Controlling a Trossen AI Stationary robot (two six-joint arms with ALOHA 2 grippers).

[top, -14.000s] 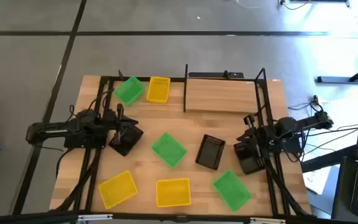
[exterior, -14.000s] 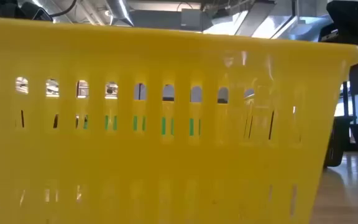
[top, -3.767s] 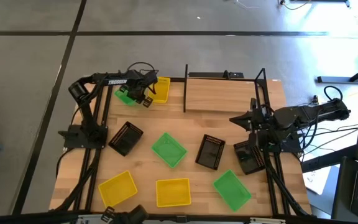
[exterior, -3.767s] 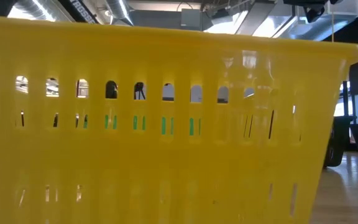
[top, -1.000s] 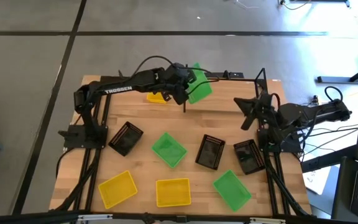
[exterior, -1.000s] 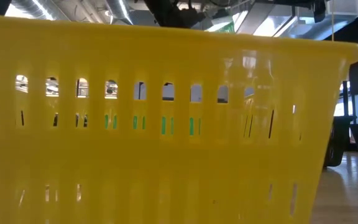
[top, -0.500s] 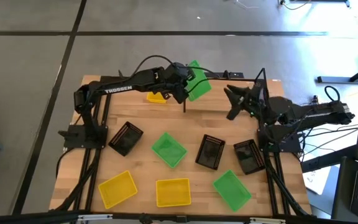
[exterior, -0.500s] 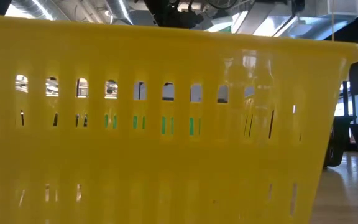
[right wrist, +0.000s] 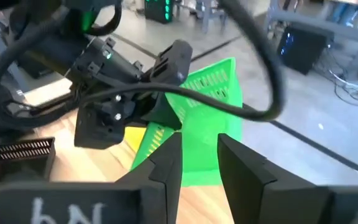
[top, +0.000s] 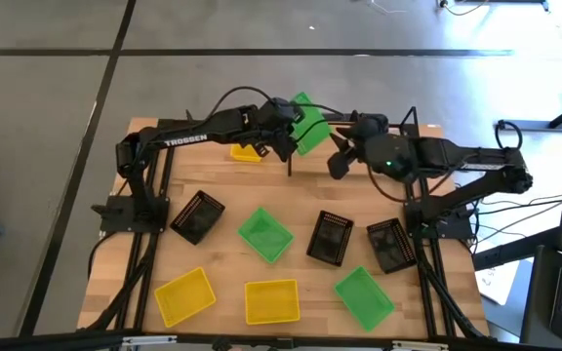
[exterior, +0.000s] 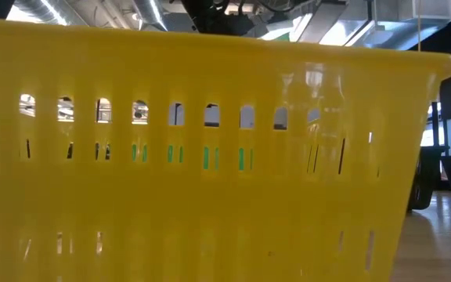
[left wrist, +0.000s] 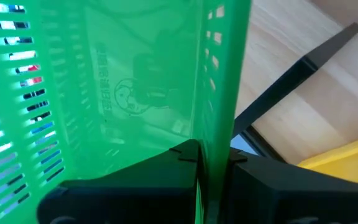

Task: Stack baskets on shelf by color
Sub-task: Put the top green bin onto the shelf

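Top centre of the frame, the left gripper (top: 286,132) was clamped on a green basket (top: 308,125) by its thin wall; light, springy plastic, I'd guess. The right gripper (top: 338,156) gaped beside it, empty.

Floor (top: 261,29): grey and smooth, crossed by dark seam lines, lying all around the wooden table (top: 144,132).
Table: light wood planks, set in a black frame.
Beyond the table's right edge: cables (top: 515,210) and a black stand base (top: 540,122).
Ceiling (exterior: 155,12): exposed ducts and bright strip lights above the table.
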